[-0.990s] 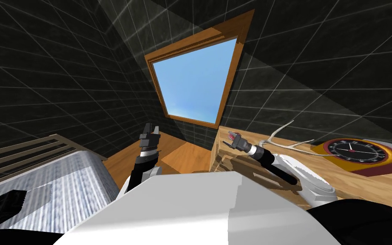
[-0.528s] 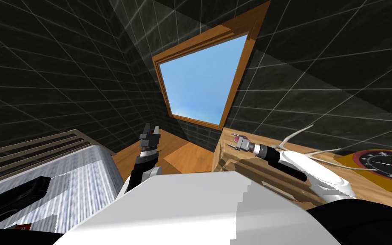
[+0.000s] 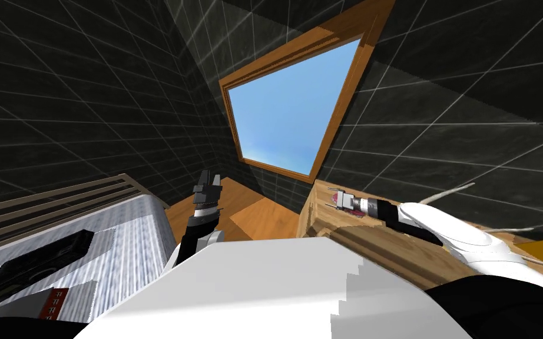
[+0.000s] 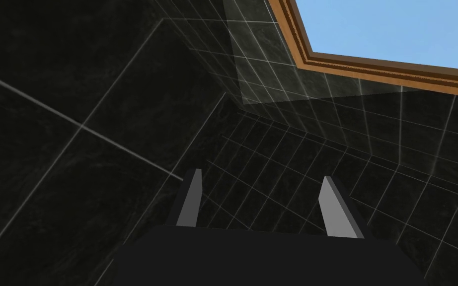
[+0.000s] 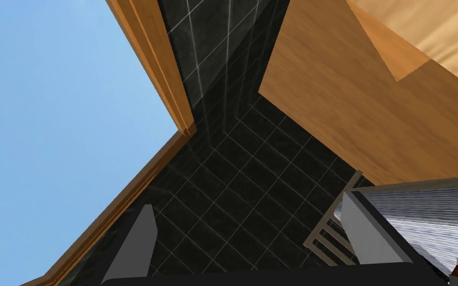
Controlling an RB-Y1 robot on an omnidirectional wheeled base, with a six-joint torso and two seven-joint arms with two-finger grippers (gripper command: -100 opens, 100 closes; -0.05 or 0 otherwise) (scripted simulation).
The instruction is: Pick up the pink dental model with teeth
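The left jaws hang released and idle at 11 o'clock, while the right jaws, also released and empty, reach over the tabletop [image 3: 321, 206] corner at 1 o'clock. The dental model [image 3: 355, 213] is seemingly the pink sliver just beneath that wrist. Tip the wrist down onto it before closing; its heading and long axis are too small to read.

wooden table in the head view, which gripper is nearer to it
Right. The right gripper hangs over the wooden table at its corner; the left gripper is off to its side, above the floor.
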